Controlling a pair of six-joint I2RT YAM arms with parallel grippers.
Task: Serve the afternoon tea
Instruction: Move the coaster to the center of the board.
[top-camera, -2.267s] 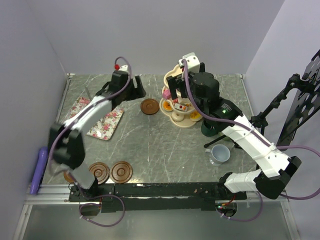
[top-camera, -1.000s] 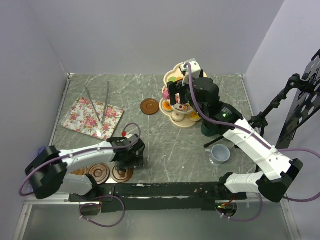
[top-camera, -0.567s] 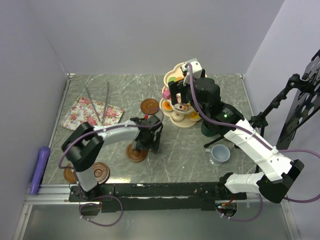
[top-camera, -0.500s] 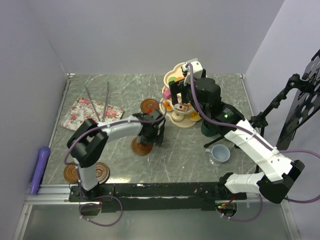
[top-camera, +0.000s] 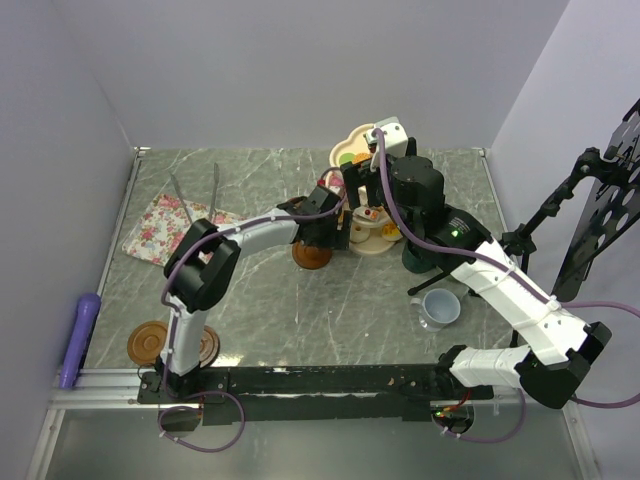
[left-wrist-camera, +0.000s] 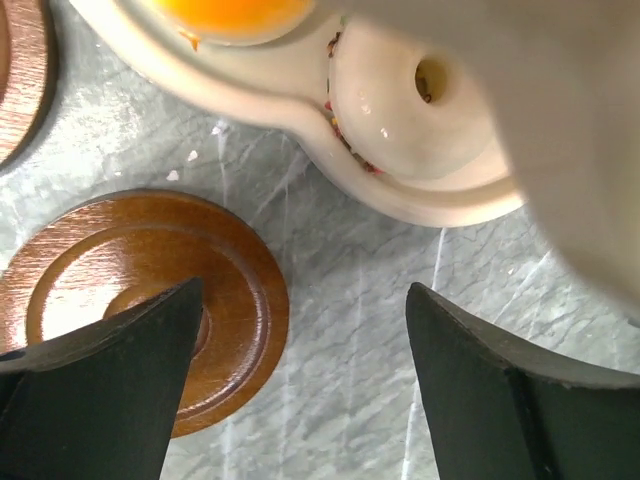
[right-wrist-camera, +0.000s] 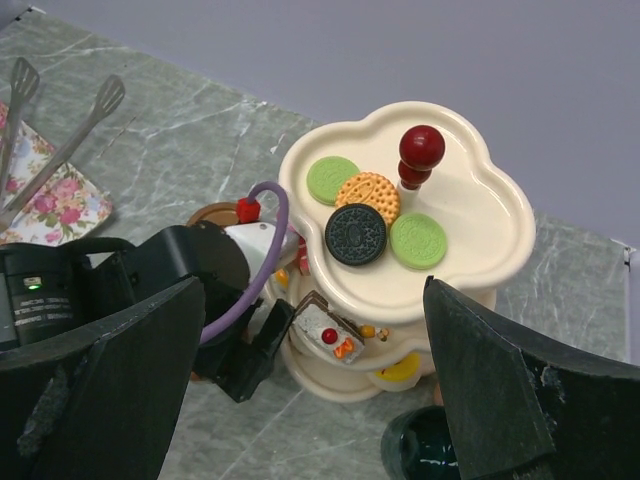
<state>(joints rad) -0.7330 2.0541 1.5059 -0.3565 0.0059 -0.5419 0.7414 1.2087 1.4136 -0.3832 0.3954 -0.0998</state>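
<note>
The cream three-tier stand (top-camera: 352, 152) with its red knob (right-wrist-camera: 421, 146) stands at the back centre. Its top tier (right-wrist-camera: 470, 225) holds round biscuits, and a cake slice (right-wrist-camera: 326, 331) lies on a lower tier. My left gripper (top-camera: 334, 233) is open, low at the stand's left foot. Its left finger (left-wrist-camera: 100, 370) overlaps a brown saucer (left-wrist-camera: 130, 290) lying flat on the table (top-camera: 312, 256). My right gripper (top-camera: 362, 195) is open and empty, above the stand. A dark green mug (top-camera: 418, 258) and a grey-blue mug (top-camera: 438, 308) stand to the right. The pink and light green mugs are hidden.
Two more saucers (top-camera: 148, 342) lie at the front left, by the left arm's base. Another saucer's edge (left-wrist-camera: 12, 80) shows near the stand. The floral tray (top-camera: 160, 228) with metal tongs (top-camera: 195, 195) lies at the back left. A purple object (top-camera: 78, 335) lies at the left edge.
My left arm swung from the front-left saucers up to the stand's left side, and one saucer travelled with it. My right arm stayed over the stand.
</note>
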